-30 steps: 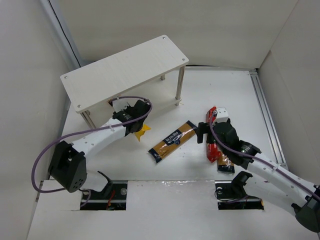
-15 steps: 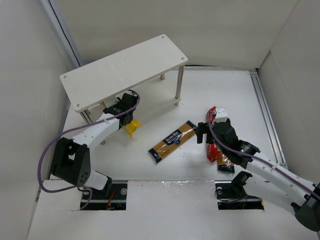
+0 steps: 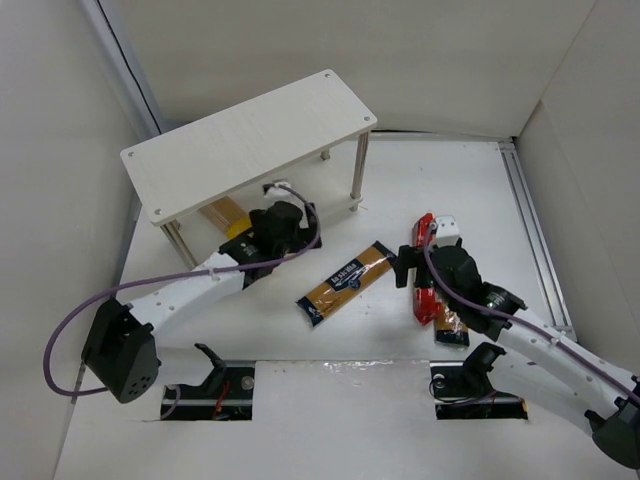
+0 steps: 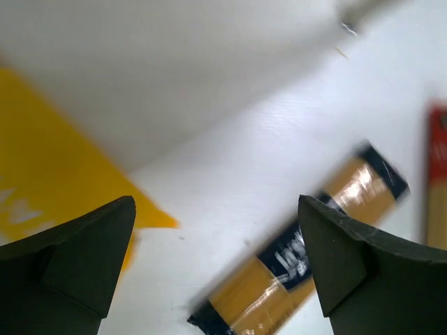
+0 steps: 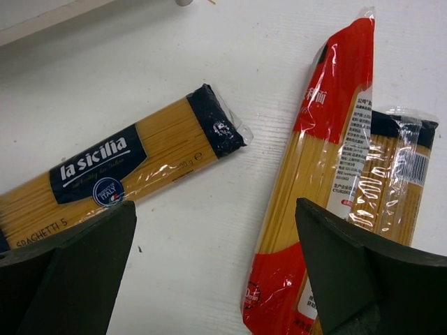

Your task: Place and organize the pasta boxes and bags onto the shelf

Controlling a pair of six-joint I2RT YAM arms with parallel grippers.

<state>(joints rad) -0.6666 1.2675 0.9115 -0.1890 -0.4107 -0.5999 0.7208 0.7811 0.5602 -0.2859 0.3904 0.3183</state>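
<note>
The shelf [image 3: 250,135] stands at the back left. A yellow pasta pack [image 3: 222,213] lies on its low bottom board, and also shows at the left of the left wrist view [image 4: 42,167]. My left gripper [image 3: 293,228] [image 4: 216,258] hangs open and empty by the shelf's front edge, between the yellow pack and the golden-brown pack [image 3: 347,282] [image 4: 307,265]. My right gripper [image 3: 405,265] [image 5: 216,265] is open over bare table, between that golden-brown pack [image 5: 119,174] and the red-ended bag [image 3: 424,285] [image 5: 314,209]. An orange-brown pack [image 3: 450,328] [image 5: 394,181] lies against the red bag.
The shelf's thin metal legs [image 3: 357,180] stand just behind the left gripper. White walls close in the table on the left, back and right. A metal rail [image 3: 535,230] runs along the right edge.
My left gripper carried the yellow pack onto the shelf's bottom board, opened and let it go, then drew back to the right. The right arm has stayed still.
</note>
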